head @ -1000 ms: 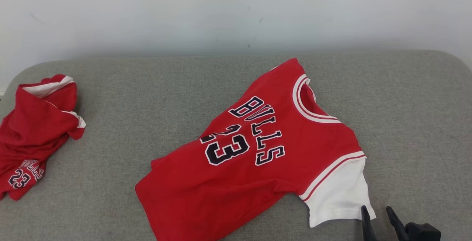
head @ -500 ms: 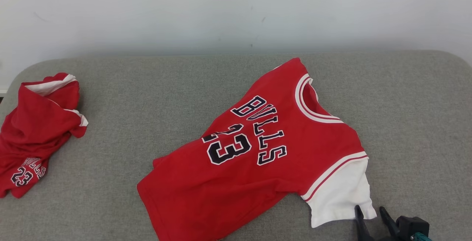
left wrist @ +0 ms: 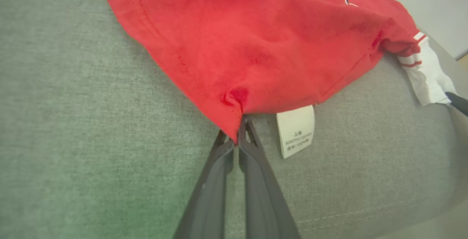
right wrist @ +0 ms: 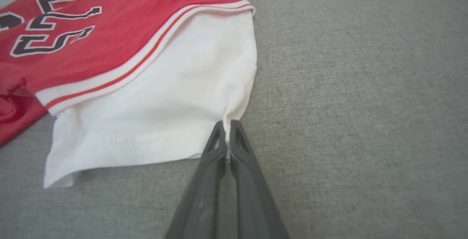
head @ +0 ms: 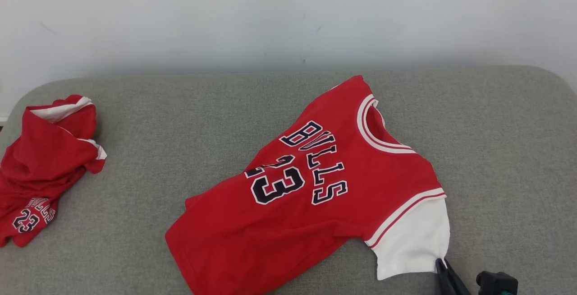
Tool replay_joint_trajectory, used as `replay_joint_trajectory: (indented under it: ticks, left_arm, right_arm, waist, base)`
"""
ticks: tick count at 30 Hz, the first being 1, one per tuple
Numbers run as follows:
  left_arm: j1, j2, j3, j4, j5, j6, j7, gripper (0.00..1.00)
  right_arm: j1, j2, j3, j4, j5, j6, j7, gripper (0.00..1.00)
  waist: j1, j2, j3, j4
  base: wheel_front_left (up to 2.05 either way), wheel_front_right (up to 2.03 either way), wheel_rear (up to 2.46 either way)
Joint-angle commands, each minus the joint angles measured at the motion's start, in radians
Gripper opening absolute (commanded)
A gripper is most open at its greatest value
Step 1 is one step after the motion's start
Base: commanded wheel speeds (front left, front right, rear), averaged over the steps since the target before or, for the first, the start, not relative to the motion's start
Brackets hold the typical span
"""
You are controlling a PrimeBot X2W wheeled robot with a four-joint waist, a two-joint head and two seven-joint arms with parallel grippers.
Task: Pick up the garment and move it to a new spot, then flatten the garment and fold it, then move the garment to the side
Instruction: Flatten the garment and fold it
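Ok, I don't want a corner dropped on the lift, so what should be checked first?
1. Jaws of the left gripper shut on the hem corner of the jersey: ok.
2. Jaws of the right gripper shut on the white sleeve corner: ok.
3. Both bites deep enough to hold: cannot tell.
4. The care label outside the left pinch: ok.
5. The other red garment lies apart from the jersey: ok.

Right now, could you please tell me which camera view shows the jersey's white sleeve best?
The right wrist view: the white sleeve lies large and close, with the right gripper shut on its hem corner. The head view shows it whole but smaller; the left wrist view catches it small, far off at the right edge.
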Motion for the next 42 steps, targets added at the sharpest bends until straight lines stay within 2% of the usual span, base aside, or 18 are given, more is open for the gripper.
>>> replay_joint_trajectory:
  ticks: [1, 9, 13, 18, 25, 29, 33, 37, 42]
  left_arm:
    - [0.024, 0.001, 0.031, -0.033, -0.007, 0.002, -0.004, 0.00]
    - [0.018, 0.036, 0.184, -0.178, 0.049, 0.002, -0.004, 0.00]
    - [0.017, 0.057, 0.220, -0.203, 0.053, 0.002, -0.004, 0.00]
    - [0.036, 0.083, 0.204, -0.179, 0.053, 0.002, -0.004, 0.00]
    - [0.054, 0.072, 0.180, -0.146, 0.038, 0.002, -0.004, 0.00]
    - [0.040, 0.068, 0.167, -0.169, 0.031, 0.002, -0.004, 0.00]
    - [-0.034, 0.108, 0.124, -0.213, 0.043, 0.002, -0.004, 0.00]
    - [-0.176, 0.194, 0.050, -0.253, 0.053, 0.002, -0.004, 0.00]
    - [-0.484, 0.332, -0.089, -0.280, 0.018, 0.002, 0.064, 0.00]
  right_arm:
    - [0.040, 0.000, 0.003, -0.034, 0.016, 0.002, 0.001, 0.00]
    - [0.223, 0.002, 0.044, -0.234, 0.057, 0.002, 0.000, 0.00]
    - [0.275, 0.004, 0.059, -0.284, 0.072, 0.002, 0.000, 0.00]
    - [0.306, 0.005, 0.075, -0.319, 0.089, 0.002, 0.000, 0.00]
    - [0.291, -0.001, 0.087, -0.340, 0.112, 0.002, 0.000, 0.00]
    - [0.239, -0.014, 0.098, -0.369, 0.130, 0.002, 0.000, 0.00]
    - [0.131, -0.059, 0.121, -0.396, 0.138, 0.002, 0.010, 0.00]
    - [-0.035, -0.124, 0.129, -0.419, 0.155, 0.002, 0.036, 0.00]
    - [-0.321, -0.184, 0.123, -0.406, 0.183, 0.002, 0.087, 0.00]
  waist:
    - [0.0000, 0.0000, -0.005, 0.000]
    - [0.0000, 0.0000, -0.019, 0.000]
    - [0.0000, 0.0000, -0.023, -0.016]
    - [0.0000, 0.0000, -0.027, -0.041]
    - [0.0000, 0.0000, -0.026, -0.045]
    - [0.0000, 0.0000, -0.006, -0.046]
    - [0.0000, 0.0000, 0.026, -0.049]
    - [0.0000, 0.0000, 0.072, -0.045]
    - [0.0000, 0.0000, 0.172, -0.046]
  base:
    - [0.00, 0.00, 0.00]
    - [0.00, 0.00, 0.00]
    - [0.00, 0.00, 0.00]
    - [0.00, 0.00, 0.00]
    - [0.00, 0.00, 0.00]
    - [0.00, 0.00, 0.00]
    - [0.00, 0.00, 0.00]
    - [0.00, 0.00, 0.00]
    - [0.00, 0.00, 0.00]
